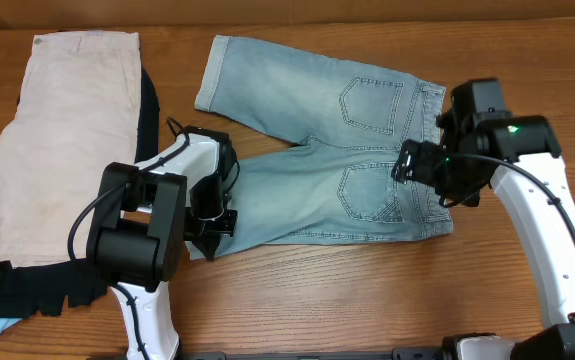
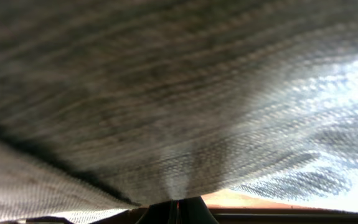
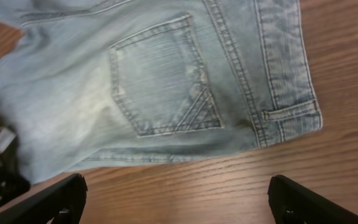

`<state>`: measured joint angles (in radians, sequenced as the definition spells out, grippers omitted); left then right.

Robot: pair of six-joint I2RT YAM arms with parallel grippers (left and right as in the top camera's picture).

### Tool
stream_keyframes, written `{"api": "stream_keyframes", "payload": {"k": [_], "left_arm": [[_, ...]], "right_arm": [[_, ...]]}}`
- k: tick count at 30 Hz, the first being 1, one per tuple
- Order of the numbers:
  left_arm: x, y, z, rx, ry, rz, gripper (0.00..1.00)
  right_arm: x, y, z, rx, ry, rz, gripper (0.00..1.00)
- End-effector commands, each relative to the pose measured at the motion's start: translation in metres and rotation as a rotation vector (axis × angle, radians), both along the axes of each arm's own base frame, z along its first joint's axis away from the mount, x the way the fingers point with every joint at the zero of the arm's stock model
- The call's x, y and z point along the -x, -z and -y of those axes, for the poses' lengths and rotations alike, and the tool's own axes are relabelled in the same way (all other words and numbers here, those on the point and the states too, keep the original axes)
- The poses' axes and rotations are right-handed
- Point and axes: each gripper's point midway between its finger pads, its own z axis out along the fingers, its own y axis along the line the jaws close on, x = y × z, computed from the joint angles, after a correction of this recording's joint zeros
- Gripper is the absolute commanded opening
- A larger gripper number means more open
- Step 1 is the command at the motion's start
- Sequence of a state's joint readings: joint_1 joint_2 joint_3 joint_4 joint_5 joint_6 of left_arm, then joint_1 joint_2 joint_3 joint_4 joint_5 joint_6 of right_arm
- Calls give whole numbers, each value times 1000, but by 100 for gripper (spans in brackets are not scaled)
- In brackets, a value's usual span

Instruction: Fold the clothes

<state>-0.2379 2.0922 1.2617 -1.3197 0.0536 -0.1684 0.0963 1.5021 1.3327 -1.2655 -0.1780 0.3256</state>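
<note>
A: The left gripper (image 1: 210, 212)?
B: Jaws closed tight, pinching the hem of the denim shorts' (image 1: 317, 150) nearer leg, mid-table (image 1: 317, 300).
A: And the right gripper (image 3: 177, 202)?
B: Spread wide, holding nothing, hovering by the waistband towards the table's right edge.
A: How do the shorts look?
B: Faded light blue, lying flat, with two back pockets (image 1: 372, 105) facing up.
A: Count?
B: One denim pair and one pair of cream-beige shorts (image 1: 57, 140) at the left edge, lying on black garments (image 1: 27, 285). I can't tell how many of those.
</note>
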Motion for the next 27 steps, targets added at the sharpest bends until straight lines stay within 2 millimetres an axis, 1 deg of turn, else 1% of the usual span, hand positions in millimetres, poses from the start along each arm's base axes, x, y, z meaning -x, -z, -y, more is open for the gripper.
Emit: {"api": "stream_keyframes", "payload": {"k": [1, 5, 6, 7, 9, 10, 12, 13, 15, 16, 17, 18, 21, 22, 23, 25, 27], "left_arm": [[-37, -3, -19, -114, -43, 129, 4], [-71, -23, -22, -96, -86, 216, 4], [-81, -30, -23, -90, -95, 243, 4], [-95, -41, -23, -64, -94, 276, 15], [-107, -53, -19, -16, -68, 304, 57], [-112, -60, -15, 23, -43, 315, 72], [-120, -74, -7, 76, -23, 333, 89], [-123, -83, -5, 89, -25, 340, 93], [-128, -105, -1, 108, -30, 357, 100], [-130, -116, 1, 116, -31, 369, 100], [-131, -133, 3, 119, -32, 392, 100], [-130, -142, 3, 120, -32, 400, 100], [-118, -174, 5, 128, -48, 442, 100], [-115, -182, 6, 136, -62, 462, 100], [-108, -202, 9, 148, -84, 522, 100], [-100, -227, 9, 151, -118, 600, 100], [-92, -246, 9, 153, -157, 659, 100]], "right_arm": [[11, 24, 8, 27, 126, -70, 97], [20, 39, 21, 80, 236, -118, 97], [22, 41, 24, 84, 258, -126, 99], [22, 42, 27, 82, 287, -133, 100], [22, 42, 29, 78, 319, -137, 100], [23, 42, 30, 76, 344, -141, 100], [23, 41, 31, 71, 368, -141, 100], [22, 39, 31, 68, 376, -134, 100], [24, 33, 31, 63, 380, -116, 100], [25, 30, 32, 61, 383, -107, 100], [30, 23, 32, 57, 386, -94, 100], [33, 19, 32, 56, 397, -89, 100], [43, 6, 34, 56, 409, -62, 100], [46, 3, 35, 58, 412, -57, 100], [52, -2, 39, 71, 428, -51, 100], [60, -2, 43, 92, 459, -61, 100], [65, 4, 44, 97, 480, -84, 100]]}}
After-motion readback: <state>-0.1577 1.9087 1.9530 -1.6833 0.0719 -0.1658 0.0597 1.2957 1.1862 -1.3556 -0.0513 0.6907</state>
